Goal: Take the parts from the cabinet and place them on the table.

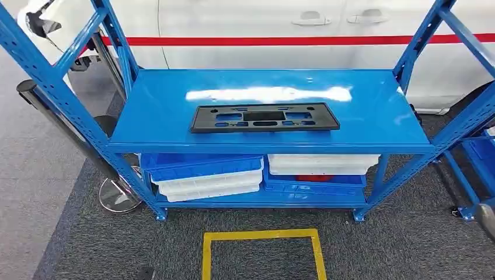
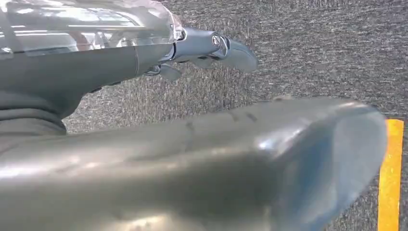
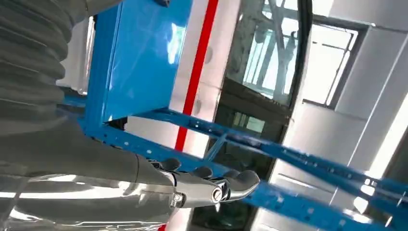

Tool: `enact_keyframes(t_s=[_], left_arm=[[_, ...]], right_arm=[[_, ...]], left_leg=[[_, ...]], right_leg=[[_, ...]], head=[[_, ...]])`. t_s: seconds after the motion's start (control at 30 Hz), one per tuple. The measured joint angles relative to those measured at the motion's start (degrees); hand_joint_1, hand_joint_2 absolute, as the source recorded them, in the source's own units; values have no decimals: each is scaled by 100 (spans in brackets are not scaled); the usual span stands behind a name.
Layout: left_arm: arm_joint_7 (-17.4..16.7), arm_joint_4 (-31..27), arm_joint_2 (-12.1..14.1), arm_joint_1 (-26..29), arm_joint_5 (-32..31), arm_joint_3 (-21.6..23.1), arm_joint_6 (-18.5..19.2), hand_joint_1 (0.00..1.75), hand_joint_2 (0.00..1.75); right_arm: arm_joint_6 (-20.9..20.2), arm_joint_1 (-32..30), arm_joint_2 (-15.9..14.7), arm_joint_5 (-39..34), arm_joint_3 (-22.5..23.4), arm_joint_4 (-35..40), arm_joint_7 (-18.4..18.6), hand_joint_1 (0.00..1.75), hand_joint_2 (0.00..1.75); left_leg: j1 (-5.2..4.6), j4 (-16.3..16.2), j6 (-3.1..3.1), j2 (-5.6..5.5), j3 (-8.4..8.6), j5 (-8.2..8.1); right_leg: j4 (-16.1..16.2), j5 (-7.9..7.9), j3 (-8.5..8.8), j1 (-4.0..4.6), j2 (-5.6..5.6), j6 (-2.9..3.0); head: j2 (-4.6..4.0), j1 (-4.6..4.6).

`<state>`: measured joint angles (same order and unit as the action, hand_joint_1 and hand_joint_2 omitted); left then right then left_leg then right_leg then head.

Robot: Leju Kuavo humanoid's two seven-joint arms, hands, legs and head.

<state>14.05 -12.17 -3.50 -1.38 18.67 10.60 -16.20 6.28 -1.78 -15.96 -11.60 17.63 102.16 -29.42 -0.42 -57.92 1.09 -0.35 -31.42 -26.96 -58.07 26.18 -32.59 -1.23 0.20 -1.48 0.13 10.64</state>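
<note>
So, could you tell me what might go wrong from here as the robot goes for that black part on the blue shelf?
1. The black part lies flat on the glossy blue shelf, so fingers may struggle to get under it, and it could slide away.
2. It is long and thin; gripped at one end, it might tilt or slip.
3. The right hand is near the frame's blue beams and could catch on one. The left hand hangs over the carpet.

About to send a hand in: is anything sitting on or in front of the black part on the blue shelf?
Nothing visible. The black part lies flat on the blue shelf with bare surface all round it and nothing on top. The front edge is open; the uprights stand only at the corners.
</note>
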Motion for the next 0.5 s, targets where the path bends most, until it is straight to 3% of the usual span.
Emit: enact_keyframes(t_s=[0.37,0.4,0.43,0.47,0.5], left_arm=[[-11,15,-17,-23,4,43,2,0,0],[-11,22,-17,-23,4,59,2,0,0],[-13,28,-17,-25,4,72,4,0,0],[-13,35,-17,-28,4,92,7,0,0],[-13,42,-17,-34,4,109,18,0,0]], right_arm=[[787,402,2,1978,-1220,85,70,0,175],[835,431,4,2155,-1325,83,107,0,0],[881,466,11,2343,-1443,70,149,0,0],[911,499,15,2494,-1545,57,182,0,175],[937,524,22,2673,-1674,37,232,0,175]], left_leg=[[-16,-15,7,-3,-6,-4],[-22,-17,8,-4,-10,-4],[-32,-21,15,-4,-14,-8],[-36,-28,20,-4,-16,-10],[-38,-34,27,-4,-20,-12]], right_leg=[[3,-8,-1,-10,-3,-11],[3,-7,-1,-14,-5,-13],[3,-9,-1,-20,-5,-16],[3,-11,-2,-25,-5,-22],[3,-12,-1,-28,-5,-27]], head=[[0,0],[0,0],[-2,0],[-2,0],[0,0]])
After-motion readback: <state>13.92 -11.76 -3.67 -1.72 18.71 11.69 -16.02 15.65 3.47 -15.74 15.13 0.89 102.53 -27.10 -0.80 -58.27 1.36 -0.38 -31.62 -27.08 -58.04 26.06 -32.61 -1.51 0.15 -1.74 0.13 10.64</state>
